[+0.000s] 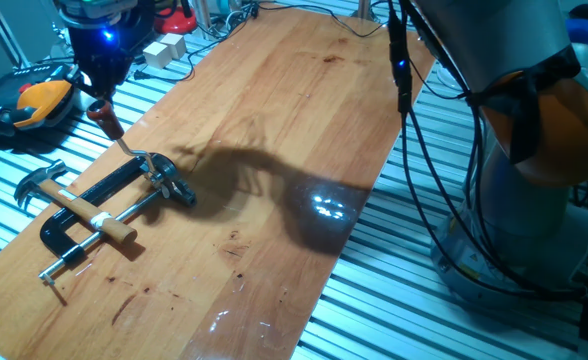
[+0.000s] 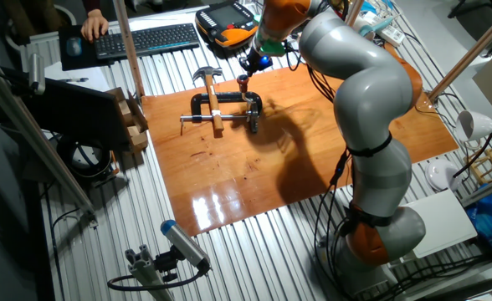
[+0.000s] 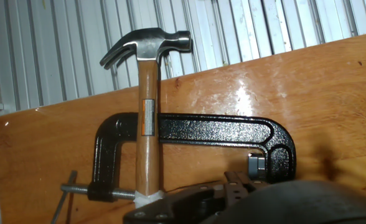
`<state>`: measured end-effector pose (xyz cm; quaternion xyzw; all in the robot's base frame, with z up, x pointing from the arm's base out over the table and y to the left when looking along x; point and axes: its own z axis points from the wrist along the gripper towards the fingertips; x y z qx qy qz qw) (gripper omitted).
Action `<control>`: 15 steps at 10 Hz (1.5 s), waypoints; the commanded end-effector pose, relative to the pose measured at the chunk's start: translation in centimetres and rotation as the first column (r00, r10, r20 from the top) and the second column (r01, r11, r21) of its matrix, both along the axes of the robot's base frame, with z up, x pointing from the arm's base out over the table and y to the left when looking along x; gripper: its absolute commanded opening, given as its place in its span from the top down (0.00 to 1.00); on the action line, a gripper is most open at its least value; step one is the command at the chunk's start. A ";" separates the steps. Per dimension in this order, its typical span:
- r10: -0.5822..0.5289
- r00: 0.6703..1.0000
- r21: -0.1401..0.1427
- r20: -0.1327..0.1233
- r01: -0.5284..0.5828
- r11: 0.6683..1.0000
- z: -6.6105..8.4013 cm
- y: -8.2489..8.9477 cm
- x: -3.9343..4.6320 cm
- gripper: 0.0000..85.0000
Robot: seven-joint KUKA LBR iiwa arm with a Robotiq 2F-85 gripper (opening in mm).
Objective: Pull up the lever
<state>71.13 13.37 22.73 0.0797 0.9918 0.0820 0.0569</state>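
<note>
lever (image 1: pixel 124 142) raised, jaws hidden above its tip

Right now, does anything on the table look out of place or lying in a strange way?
Yes. The hammer lies across the black clamp, its wooden shaft passing over the frame and the threaded rod. The lever sticks up at an angle, its reddish tip just below the gripper. Nothing looks spilled or broken.

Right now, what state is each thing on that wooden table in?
lever: raised, slanting up from the clamp's head, its reddish tip by the pincer.
pincer: at the lever's tip; open or shut cannot be told.
clamp: lying flat on the table.
hammer: lying flat, its shaft across the clamp.
</note>
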 end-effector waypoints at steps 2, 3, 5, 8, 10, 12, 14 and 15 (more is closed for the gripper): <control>-0.001 1.000 -0.006 0.005 0.001 1.000 -0.1 -0.2 0.61 1.00; 0.000 1.000 -0.008 0.006 0.000 1.000 -0.1 -0.3 0.65 1.00; 0.000 1.000 -0.008 0.004 0.000 1.000 -0.2 -0.3 0.84 1.00; -0.001 1.000 -0.020 0.012 0.001 1.000 -0.2 -0.3 0.84 1.00; 0.049 0.998 -0.091 0.034 -0.045 0.995 -0.2 -0.3 0.84 1.00; 0.124 0.991 -0.031 0.049 -0.123 0.992 -0.2 -0.3 0.84 1.00; 0.073 0.995 -0.035 0.065 -0.071 0.997 -0.2 -0.3 0.84 1.00; 0.050 0.997 -0.042 0.050 -0.048 0.998 -0.2 -0.3 0.84 1.00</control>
